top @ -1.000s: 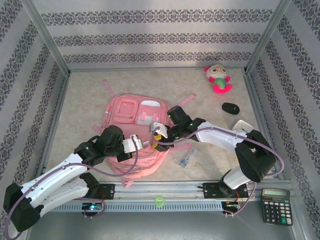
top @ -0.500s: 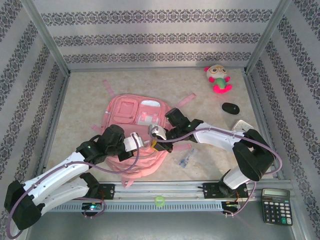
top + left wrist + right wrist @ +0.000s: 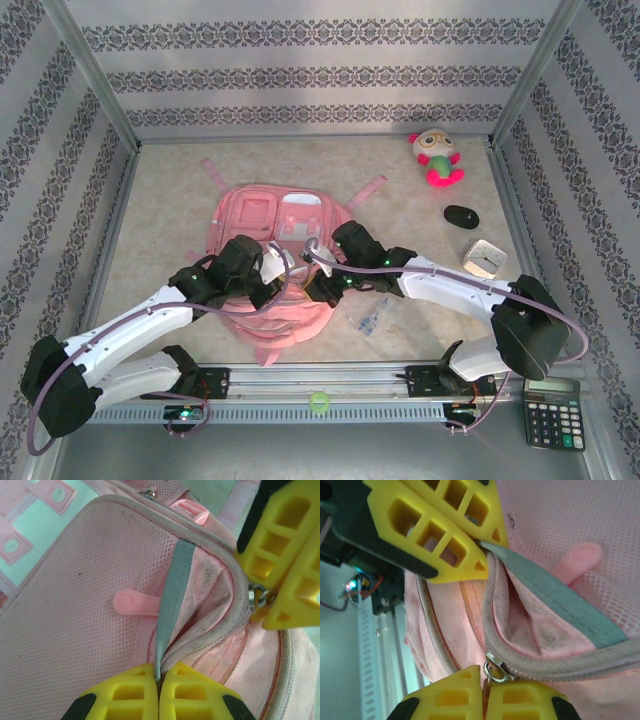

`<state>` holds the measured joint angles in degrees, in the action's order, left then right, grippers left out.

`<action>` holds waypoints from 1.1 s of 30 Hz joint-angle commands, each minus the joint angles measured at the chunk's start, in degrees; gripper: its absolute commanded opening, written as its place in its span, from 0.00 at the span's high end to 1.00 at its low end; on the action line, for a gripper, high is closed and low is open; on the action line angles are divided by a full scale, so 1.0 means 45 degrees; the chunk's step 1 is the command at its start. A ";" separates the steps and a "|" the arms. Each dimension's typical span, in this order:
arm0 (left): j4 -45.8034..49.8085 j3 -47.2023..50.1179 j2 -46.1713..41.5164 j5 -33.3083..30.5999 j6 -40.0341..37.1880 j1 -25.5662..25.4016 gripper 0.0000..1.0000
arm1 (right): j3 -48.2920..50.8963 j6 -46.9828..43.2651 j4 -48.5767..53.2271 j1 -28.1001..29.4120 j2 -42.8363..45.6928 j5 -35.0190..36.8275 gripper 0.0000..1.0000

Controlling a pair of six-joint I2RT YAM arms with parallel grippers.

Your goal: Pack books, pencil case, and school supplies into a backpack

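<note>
Near the front-centre of the surface (image 3: 170, 190), a pink backpack (image 3: 285, 322) lies flat, straps splayed toward the far wall. Mesh front pocket with grey edge band (image 3: 172, 595), pink rubber zip tab (image 3: 135, 603), pale patch panel; zip part-open, lining grubby. Left gripper (image 3: 160, 677) pressed together on the grey edge band; right gripper (image 3: 484, 684) pinching the metal zip pull (image 3: 494, 674). Clear packet (image 3: 370, 318) lies just right of the bag. Surface beige, marbled; walls papered in grey ornamental stripes, metal corner posts. Black calculator (image 3: 552, 412) sits outside the front rail.
</note>
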<state>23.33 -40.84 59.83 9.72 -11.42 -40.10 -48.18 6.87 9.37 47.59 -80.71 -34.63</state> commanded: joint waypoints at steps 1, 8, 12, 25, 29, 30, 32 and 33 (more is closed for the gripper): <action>-0.3402 -0.0185 0.0137 -0.0846 0.1073 0.0049 1.00 | 0.0262 0.2787 -0.1799 0.0771 0.0597 -0.1351 0.93; -0.4834 0.1497 -0.1190 0.1419 -0.0861 0.0063 1.00 | 0.1036 0.7127 -0.0895 -0.0865 0.2733 0.0298 0.44; -0.4811 0.2052 -0.1577 0.2571 -0.2710 0.0100 1.00 | 0.1251 0.9269 0.1010 -0.2358 0.3637 0.1381 0.39; -0.3091 0.1570 -0.1032 0.3841 -0.6333 0.0101 1.00 | -0.1354 1.0646 -0.0444 -0.1810 -0.1152 -0.0422 0.56; -0.2807 0.1518 -0.0849 0.3292 -0.7109 0.0137 1.00 | -0.1567 1.0956 -0.1000 -0.1538 -0.1943 -0.0249 0.88; -0.2858 0.1479 -0.0765 0.2792 -0.7132 0.0229 1.00 | -0.1287 1.1288 -0.1367 -0.1542 -0.1773 0.0109 0.99; -0.3020 0.1380 -0.0495 0.1991 -0.7000 0.0762 1.00 | -0.0507 1.1958 -0.2127 -0.1484 -0.0983 0.1255 1.00; -0.3153 0.1309 -0.0301 0.1780 -0.6858 0.1187 1.00 | -0.0042 1.2391 -0.2492 -0.1457 -0.0497 0.2049 1.00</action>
<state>12.19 -31.97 57.32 19.62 -39.75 -38.11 -51.33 57.65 7.09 40.10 -87.53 -31.86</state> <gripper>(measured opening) 0.052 0.048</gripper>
